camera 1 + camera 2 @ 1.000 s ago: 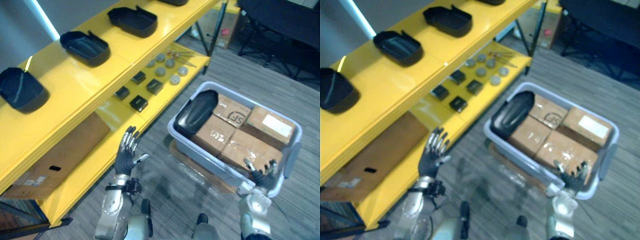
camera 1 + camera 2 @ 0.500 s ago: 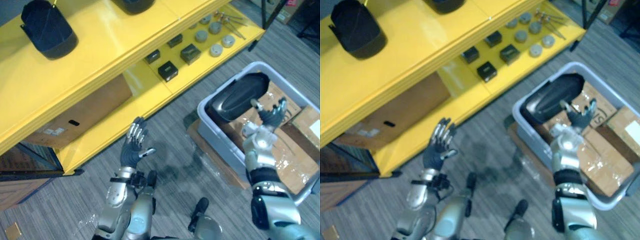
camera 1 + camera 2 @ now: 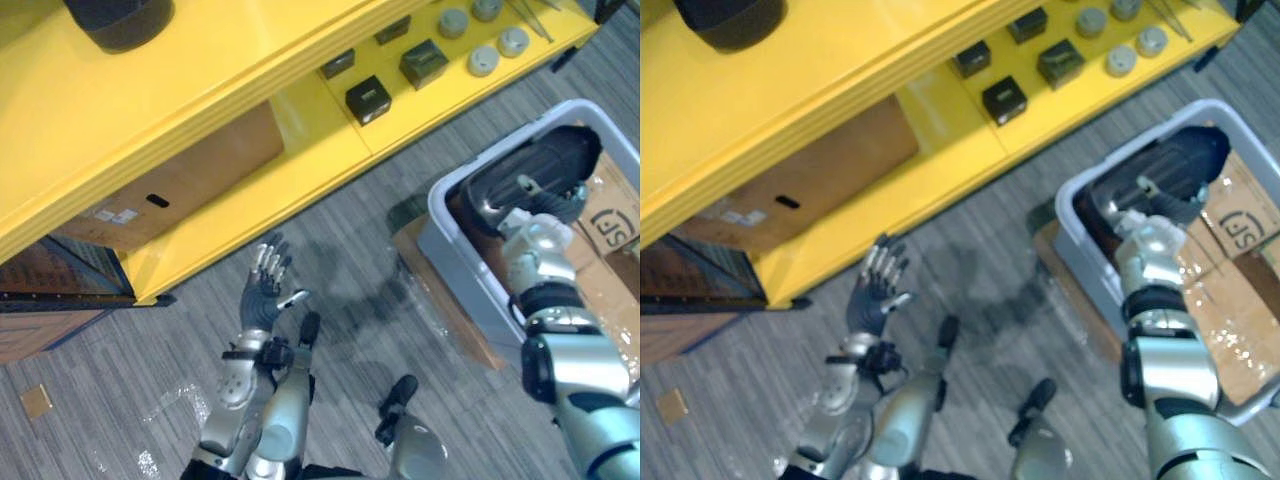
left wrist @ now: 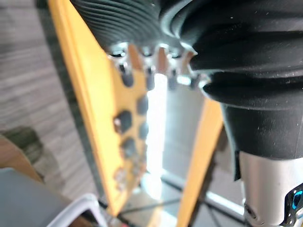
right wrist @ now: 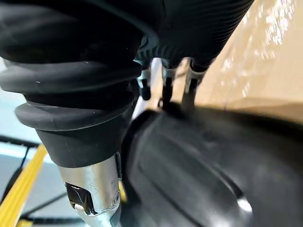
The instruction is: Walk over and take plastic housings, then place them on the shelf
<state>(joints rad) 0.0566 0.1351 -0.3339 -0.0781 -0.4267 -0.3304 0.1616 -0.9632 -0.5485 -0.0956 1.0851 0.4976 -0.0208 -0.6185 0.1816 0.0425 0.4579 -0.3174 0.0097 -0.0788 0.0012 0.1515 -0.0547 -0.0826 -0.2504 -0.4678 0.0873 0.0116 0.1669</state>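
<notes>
Left eye view: closest in, the left hand (image 3: 265, 295) is held up over the grey floor (image 3: 150, 400), its fingers straight and spread, thumb out to one side, nothing between them. Farther out, the right hand (image 3: 545, 203) reaches into a grey bin (image 3: 462, 268). In the right wrist view its fingers (image 5: 165, 82) run straight, side by side, with their dark tips at the far edge of a black plastic housing (image 5: 189, 161). The thumb is in plain sight. That housing lies under the palm, resting on the cardboard boxes (image 3: 612, 225) that pack the bin past the fingertips. Beyond both hands stands the yellow shelf (image 3: 200, 90). A brown carton (image 3: 170, 185) sits under it, small black blocks (image 3: 367, 98) and grey discs (image 3: 485, 60) lie on its lower board, and another dark housing (image 3: 120, 15) sits on top.
</notes>
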